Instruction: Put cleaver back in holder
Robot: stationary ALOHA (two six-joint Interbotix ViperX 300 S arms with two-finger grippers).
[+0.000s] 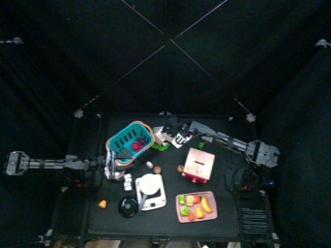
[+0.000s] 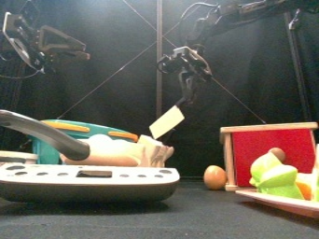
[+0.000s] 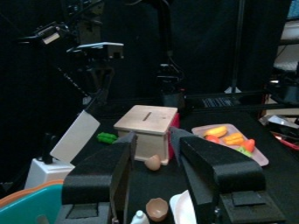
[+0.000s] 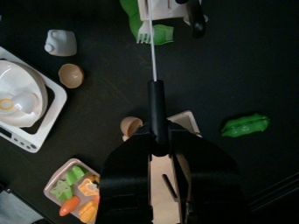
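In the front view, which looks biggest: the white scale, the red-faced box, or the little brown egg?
1. White scale, though it sits nearest the camera.
2. Red-faced box, partly cut off.
3. Brown egg.

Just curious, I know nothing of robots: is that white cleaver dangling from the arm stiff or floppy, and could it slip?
Probably stiff: the cleaver hangs from the right gripper with its blade flat, unbent. Likely light, being thin. It may pivot, pinched only by its narrow handle.
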